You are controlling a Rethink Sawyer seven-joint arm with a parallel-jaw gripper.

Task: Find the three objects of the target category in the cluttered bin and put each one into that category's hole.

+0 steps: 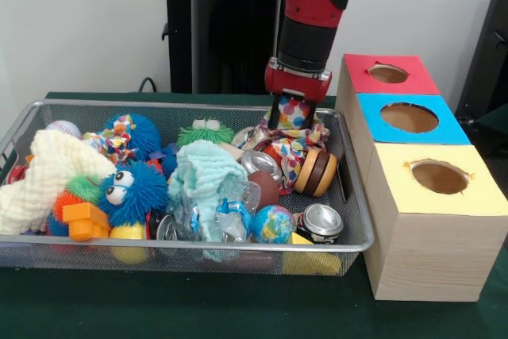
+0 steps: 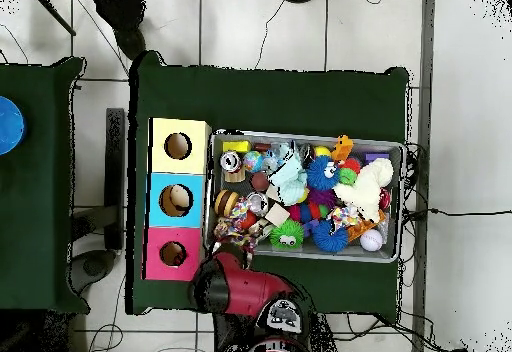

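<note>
The gripper (image 1: 290,113) is pressing into patterned cloth (image 1: 295,147) at the basket's (image 1: 190,248) one o'clock corner; grip state unclear. It is risking snagging cloth instead of a toy. The red box's hole (image 1: 388,74) is waiting at two o'clock.

Pale wall (image 1: 79,29), white tiled floor (image 2: 260,28), green tablecloth (image 2: 270,98).

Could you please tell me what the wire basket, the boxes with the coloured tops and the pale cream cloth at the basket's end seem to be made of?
The wide silver mesh basket looks like fine woven metal wire with a smooth, shiny rim. The three pale boxes look like unfinished wood, with grain lines showing on the sides; their red, blue and yellow tops look matte, perhaps paper or card, since the hole edges are ragged. The cream cloth looks like soft waffle-textured fabric.
</note>
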